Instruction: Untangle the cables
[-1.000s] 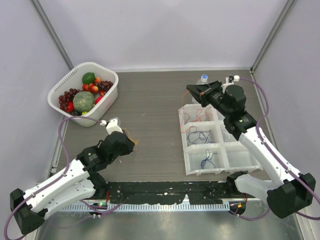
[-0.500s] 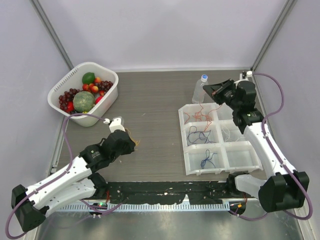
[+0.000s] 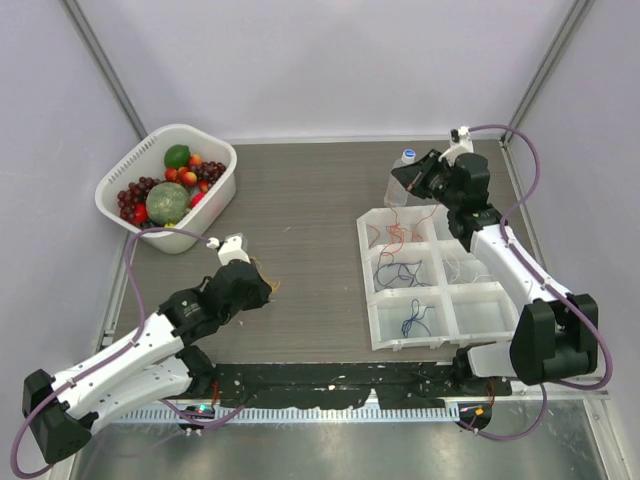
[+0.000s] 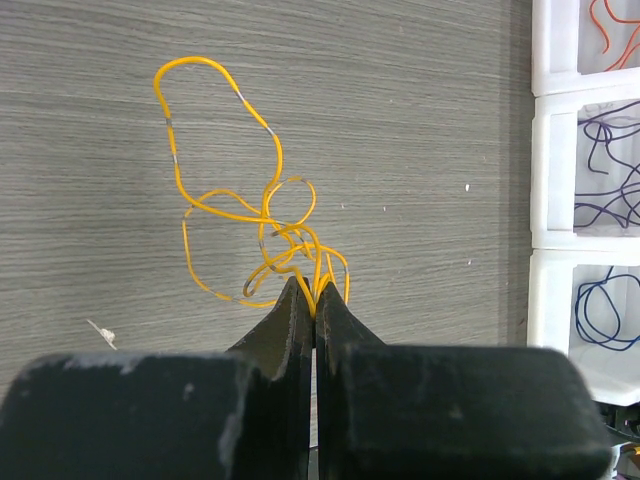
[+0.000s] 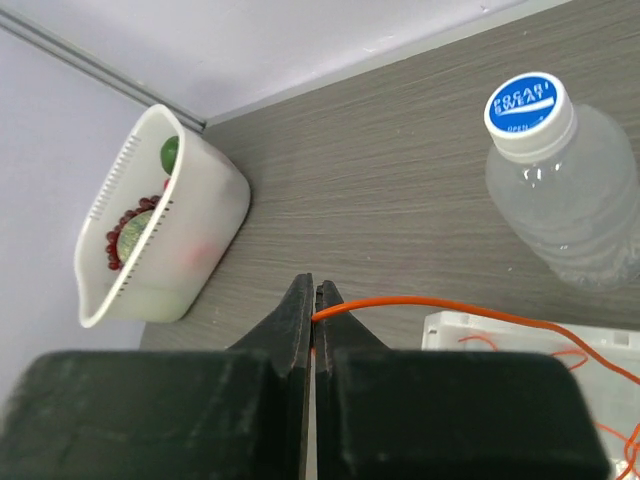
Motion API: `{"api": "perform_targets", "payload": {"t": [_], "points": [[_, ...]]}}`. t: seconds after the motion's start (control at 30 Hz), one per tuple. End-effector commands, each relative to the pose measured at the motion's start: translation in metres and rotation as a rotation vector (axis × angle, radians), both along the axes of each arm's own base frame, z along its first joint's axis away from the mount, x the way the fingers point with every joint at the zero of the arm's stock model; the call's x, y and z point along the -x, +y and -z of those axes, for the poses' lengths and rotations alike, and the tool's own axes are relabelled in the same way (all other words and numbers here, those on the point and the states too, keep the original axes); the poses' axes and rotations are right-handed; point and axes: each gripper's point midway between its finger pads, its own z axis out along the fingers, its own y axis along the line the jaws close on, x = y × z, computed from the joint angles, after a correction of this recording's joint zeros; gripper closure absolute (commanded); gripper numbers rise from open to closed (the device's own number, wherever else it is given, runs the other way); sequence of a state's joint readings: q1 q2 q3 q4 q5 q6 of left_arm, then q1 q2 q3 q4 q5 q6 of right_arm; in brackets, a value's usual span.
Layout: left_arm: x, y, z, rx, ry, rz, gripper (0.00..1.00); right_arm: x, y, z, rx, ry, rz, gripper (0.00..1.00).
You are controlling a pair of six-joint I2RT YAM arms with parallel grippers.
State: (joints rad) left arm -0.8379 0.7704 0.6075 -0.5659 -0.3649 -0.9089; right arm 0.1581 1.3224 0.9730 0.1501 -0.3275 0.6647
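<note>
Right wrist view shows the right tool (image 5: pixel 315 298) pinched shut on one end of an orange cable (image 5: pixel 420 301). The cable runs from the tips off to the right of that view, over the rim of the white tray (image 5: pixel 500 335) and down among more orange strands in a compartment there, close to the bottle (image 5: pixel 560 190). Its long axis therefore lies along the line from tool to tray, and it looks fairly straight near the tips. Any pull, I judge, should go away from the tray along that line, to slide the cable free of the others. The right arm is the one near the tray. The left tool (image 4: pixel 315 300) is well apart over the open counter (image 4: pixel 100 150), closed on a knotted yellow-orange cable (image 4: pixel 285 235) whose loops spread ahead of its tips.
</note>
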Motion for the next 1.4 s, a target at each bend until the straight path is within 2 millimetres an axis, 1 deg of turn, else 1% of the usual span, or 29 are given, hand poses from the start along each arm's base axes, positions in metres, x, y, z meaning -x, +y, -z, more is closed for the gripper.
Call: {"api": "perform_targets", "payload": {"t": [0.0,0.1,0.13,0.17,0.2,0.3,0.33,0.43,0.53,0.57,0.6,0.63,0.67,0.7,0.73,0.77,0.8,0.83,0.87,1.0,1.07,1.13,1.17,1.27,1.33,1.37], "points": [[-0.006,-0.008,-0.018,0.046,-0.030,-0.007,1.00,-0.029,-0.006,-0.030,0.103,-0.155,0.041,0.99],[-0.007,-0.008,-0.018,0.045,-0.029,-0.015,1.00,-0.041,-0.006,-0.038,0.108,-0.174,0.053,0.99],[-0.007,-0.007,-0.019,0.046,-0.031,-0.016,1.00,-0.043,-0.006,-0.044,0.104,-0.185,0.057,0.99],[-0.007,-0.007,-0.020,0.046,-0.033,-0.018,1.00,-0.046,-0.006,-0.042,0.109,-0.179,0.058,0.99],[-0.008,-0.006,-0.020,0.042,-0.035,-0.022,1.00,-0.048,-0.006,-0.047,0.108,-0.187,0.057,0.99],[-0.008,-0.005,-0.021,0.043,-0.039,-0.030,1.00,-0.051,-0.004,-0.050,0.094,-0.184,0.056,0.99],[-0.009,-0.005,-0.020,0.040,-0.037,-0.031,1.00,-0.053,-0.004,-0.054,0.089,-0.188,0.058,0.99],[-0.009,-0.006,-0.020,0.038,-0.035,-0.030,1.00,-0.052,-0.002,-0.055,0.083,-0.185,0.045,0.99],[-0.010,-0.007,-0.019,0.035,-0.031,-0.024,1.00,-0.048,-0.001,-0.039,0.118,-0.172,0.030,0.99],[-0.010,-0.008,-0.019,0.036,-0.030,-0.023,1.00,-0.046,-0.002,-0.028,0.134,-0.155,0.030,0.99],[-0.010,-0.009,-0.019,0.036,-0.029,-0.020,1.00,-0.042,-0.005,-0.024,0.147,-0.154,0.036,0.99],[-0.010,-0.009,-0.018,0.033,-0.028,-0.019,1.00,-0.039,-0.006,-0.010,0.159,-0.129,0.037,0.99],[-0.010,-0.009,-0.018,0.031,-0.026,-0.017,1.00,-0.034,-0.007,-0.013,0.164,-0.141,0.036,0.99],[-0.010,-0.009,-0.017,0.030,-0.027,-0.016,1.00,-0.029,-0.008,0.000,0.174,-0.117,0.039,0.99],[-0.009,-0.008,-0.017,0.030,-0.025,-0.017,1.00,-0.024,-0.007,-0.002,0.189,-0.132,0.037,0.99],[-0.009,-0.008,-0.016,0.031,-0.025,-0.016,1.00,-0.020,-0.008,0.008,0.204,-0.114,0.045,0.99],[-0.009,-0.009,-0.015,0.030,-0.023,-0.014,1.00,-0.014,-0.008,0.009,0.222,-0.119,0.043,0.99],[-0.009,-0.009,-0.015,0.030,-0.020,-0.012,1.00,-0.010,-0.008,0.019,0.235,-0.100,0.048,0.99],[-0.008,-0.010,-0.014,0.030,-0.018,-0.010,1.00,-0.004,-0.005,0.021,0.239,-0.099,0.039,0.99],[-0.008,-0.011,-0.014,0.035,-0.017,-0.005,1.00,0.018,-0.001,0.047,0.255,-0.028,0.044,0.99],[-0.008,-0.012,-0.015,0.037,-0.017,-0.004,1.00,0.028,0.000,0.062,0.221,0.044,0.067,0.99],[-0.008,-0.012,-0.014,0.039,-0.014,-0.003,1.00,0.037,0.006,0.076,0.174,0.119,0.069,0.99],[-0.008,-0.012,-0.014,0.041,-0.015,-0.001,1.00,0.044,0.014,0.085,0.138,0.164,0.058,0.99],[-0.006,-0.012,-0.013,0.045,-0.010,0.001,1.00,0.059,0.024,0.104,0.074,0.270,0.044,0.99],[-0.005,-0.012,-0.013,0.052,-0.008,0.002,1.00,0.067,0.029,0.112,0.003,0.346,0.049,0.99],[-0.004,-0.011,-0.012,0.053,-0.007,0.001,1.00,0.070,0.036,0.110,-0.061,0.373,0.048,0.99]]}}
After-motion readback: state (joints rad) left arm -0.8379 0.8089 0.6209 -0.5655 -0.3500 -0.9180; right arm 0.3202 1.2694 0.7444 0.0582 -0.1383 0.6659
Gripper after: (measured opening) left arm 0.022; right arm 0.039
